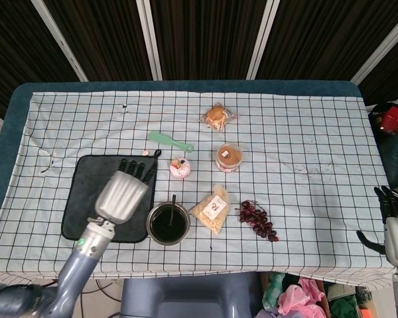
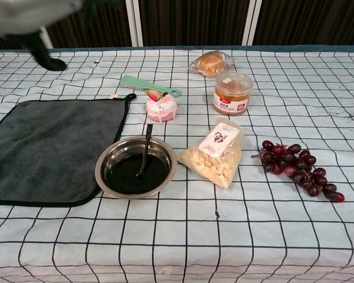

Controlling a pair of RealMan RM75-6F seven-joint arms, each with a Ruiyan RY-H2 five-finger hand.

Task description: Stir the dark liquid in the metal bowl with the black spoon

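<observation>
Black spoon (image 2: 145,154) bowl-end sunk in dark liquid (image 2: 130,172), left hand (image 1: 124,192) empty

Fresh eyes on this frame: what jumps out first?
The left hand hangs open above the dark grey cloth, holding nothing. Just right of the cloth, the metal bowl of dark liquid sits near the table's front edge, with the black spoon left in it, handle leaning on the far rim. The snack bag and grapes lie to its right.
</observation>
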